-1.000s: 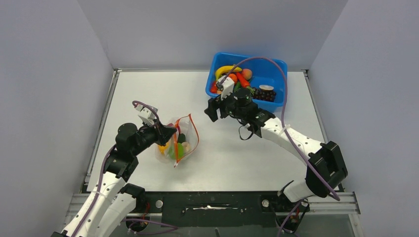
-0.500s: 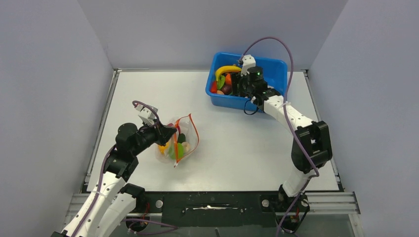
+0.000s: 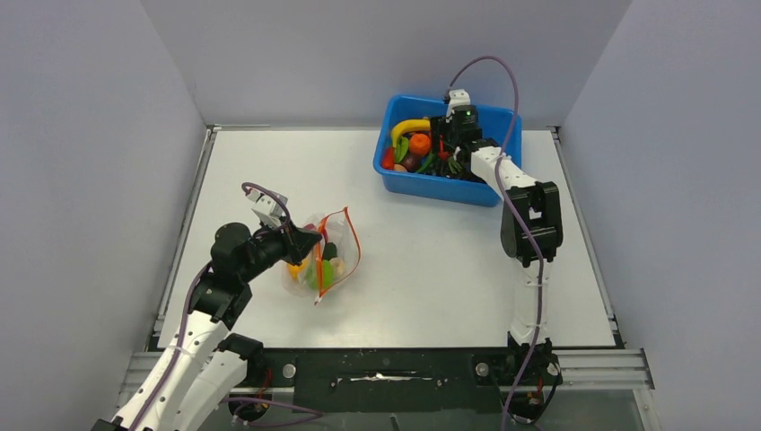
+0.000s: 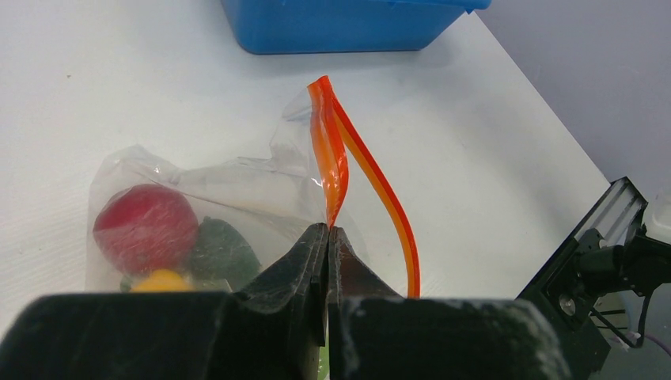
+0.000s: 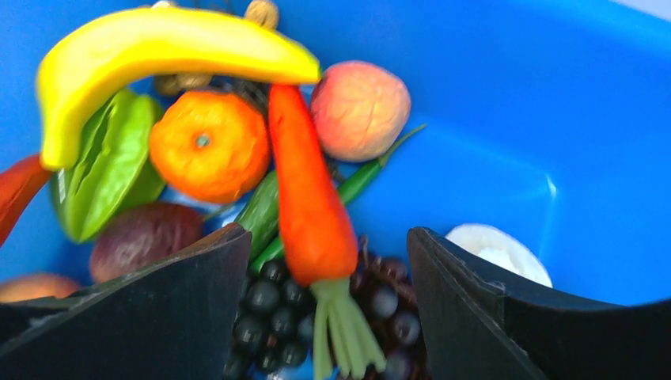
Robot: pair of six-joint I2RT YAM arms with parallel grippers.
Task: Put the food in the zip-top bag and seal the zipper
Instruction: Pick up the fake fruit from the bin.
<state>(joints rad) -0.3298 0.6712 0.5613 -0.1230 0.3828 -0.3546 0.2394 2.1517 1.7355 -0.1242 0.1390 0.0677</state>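
the left gripper (image 4: 327, 229) was clamped on the orange-red zipper strip (image 4: 339, 154) of the clear plastic bag (image 4: 237, 178) on the worktop (image 4: 119, 79), some toy food (image 4: 145, 228) inside, mouth unsealed. the right gripper (image 5: 326, 237), jaws apart, hovered over an orange carrot (image 5: 308, 198) in the blue plastic bin (image 5: 514, 119).

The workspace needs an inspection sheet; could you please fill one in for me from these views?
Surface: white table, no spills seen.
Job's things: zip-top bag lies near-left, zipper unsealed; red apple, dark green piece and yellow piece inside. Blue bin at the far right holds banana, carrot, orange, peach, grapes.
Clutter: nothing seen.
Grippers: left gripper shut on the bag at the zipper; right gripper open over the carrot, holding nothing.
Cables: purple cable arcs over the bin; left arm's cable loops by the wrist.
Surroundings: grey walls on three sides.
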